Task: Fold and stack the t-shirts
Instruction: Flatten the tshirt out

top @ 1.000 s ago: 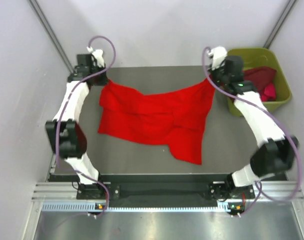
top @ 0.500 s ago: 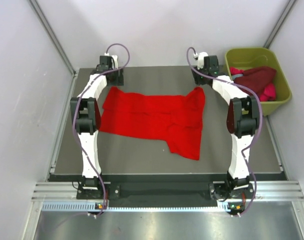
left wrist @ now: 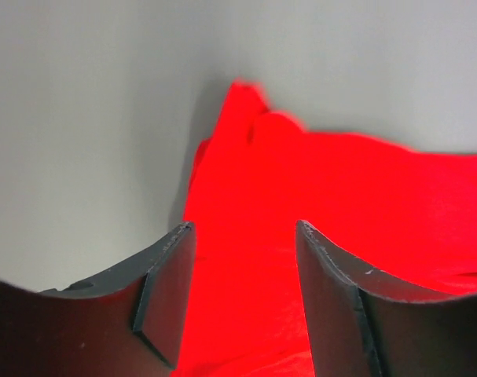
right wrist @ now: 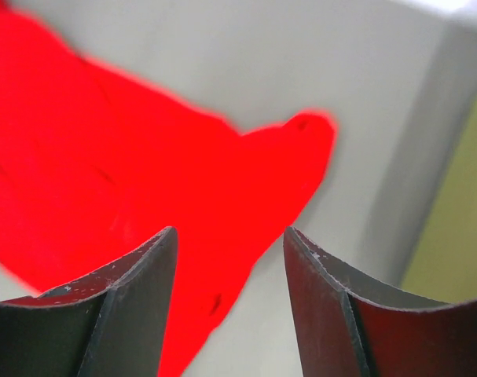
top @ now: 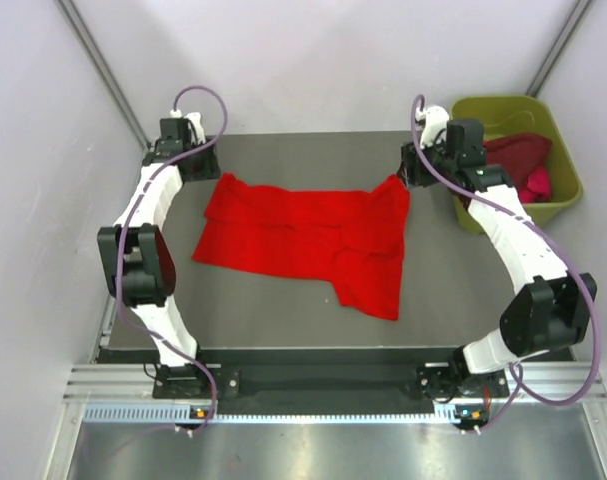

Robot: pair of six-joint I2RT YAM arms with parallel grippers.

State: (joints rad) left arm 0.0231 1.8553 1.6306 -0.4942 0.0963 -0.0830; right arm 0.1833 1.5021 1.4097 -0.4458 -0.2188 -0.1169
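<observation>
- The bright red t-shirt [top: 308, 235] lay spread across the middle of the counter [top: 273, 310], with one flap trailing toward 5 o'clock.
- A second earlier its two far corners had been pinched and pulled up taut. Now both corners had dropped and the cloth rested slack on the surface.
- The left gripper [left wrist: 244, 229] stood at 10 o'clock, just off the shirt's far-left corner. Its jaws were parted to a middling gap with nothing between them and the red cloth lying below.
- The right gripper [right wrist: 230, 232] stood at 2 o'clock over the far-right corner, its jaws likewise apart and empty.
- Since half a second before, both arms had swung outward, the right one toward the olive tub [top: 503, 102].
- A maroon t-shirt [top: 518, 152] and a pink one [top: 538, 183] sat bundled in that tub.
</observation>
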